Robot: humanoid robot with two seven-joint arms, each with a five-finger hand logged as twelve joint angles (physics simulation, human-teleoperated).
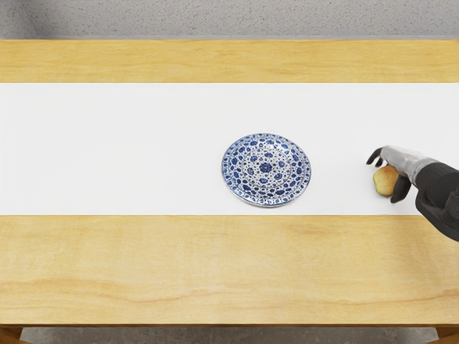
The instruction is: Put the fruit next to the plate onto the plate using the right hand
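Risk: fruit [384, 180] is small and round, so a shallow grip could let it slip and roll along the white runner [143, 150]. Right hand [399, 166] curls its fingers [374, 156] around it, well right of the plate [266, 170]. Release near the plate's rim could tip it off. Plate holds nothing. Left arm is out of view.

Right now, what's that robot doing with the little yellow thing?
The right robot hand comes in from the right edge and sits over a yellowish fruit lying on the white cloth. The blue patterned plate is off to the fruit's left. The fruit is not on the plate yet.
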